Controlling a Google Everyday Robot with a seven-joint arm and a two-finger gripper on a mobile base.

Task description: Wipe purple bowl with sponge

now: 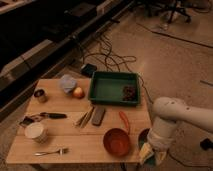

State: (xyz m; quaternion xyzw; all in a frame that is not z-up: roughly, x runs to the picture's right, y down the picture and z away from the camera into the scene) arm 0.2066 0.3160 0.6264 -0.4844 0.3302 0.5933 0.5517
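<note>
Nearest the camera, at the desk's (75, 136) front corner, the end effector (152, 149) hangs at the tip of the white arm. Whether it is spread or pressed together cannot be told. The sponge (147, 153) sits right at it, pale yellow with its teal side turned outward, so it is probably being carried.

Just beyond, on the desk side, lies the purple bowl (142, 135), of which only a dark sliver of rim shows past the arm. The coming wipe seems to call for a short move inward and down, onto the purple bowl and not the orange-red bowl (117, 142) just beside it. Farther back lie a dark grey bar (98, 115) and the green tray (114, 74).
</note>
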